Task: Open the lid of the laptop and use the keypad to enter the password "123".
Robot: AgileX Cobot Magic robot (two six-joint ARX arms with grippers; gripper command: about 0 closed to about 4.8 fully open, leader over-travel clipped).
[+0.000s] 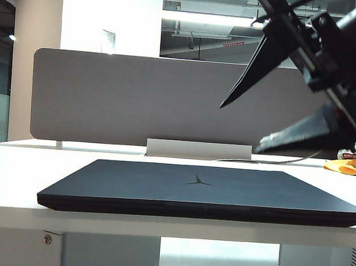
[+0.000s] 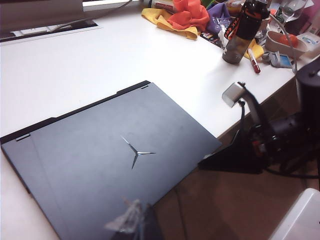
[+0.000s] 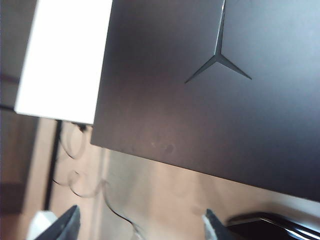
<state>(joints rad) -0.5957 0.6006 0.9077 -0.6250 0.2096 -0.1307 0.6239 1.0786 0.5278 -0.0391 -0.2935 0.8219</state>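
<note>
Laptop (image 1: 204, 193) is lying shut and flat on the white table (image 1: 15, 169), its front edge sitting at the table's near edge, in front of the grey divider board (image 1: 137, 99). Lid (image 2: 120, 165) is fully down, so the keypad is hidden and no password entry is possible yet.

Lid is showing as a thin matte black panel with a small three-pointed emblem (image 3: 217, 57) near its middle. A faint smudge is visible on it in the right wrist view; otherwise the surface is looking clean and even. Two small hinge notches are showing along the far edge in the left wrist view.

Right gripper (image 1: 253, 123) is hanging in the air above the laptop's right half, clear of the lid, with its jaws spread wide and nothing between them. The judgement is that it is being positioned to catch the front lip of the lid, since its camera is looking down past that edge, with both fingertips (image 3: 67, 225) apart below the edge.

Left gripper (image 2: 131, 222) is sitting over the near edge of the lid; only a blurred tip is showing, but it is fully shut, and nothing is seen held.

Clutter of cloths (image 2: 187, 17) and a bottle (image 2: 242, 30) is lying well apart at the table's far corner.
</note>
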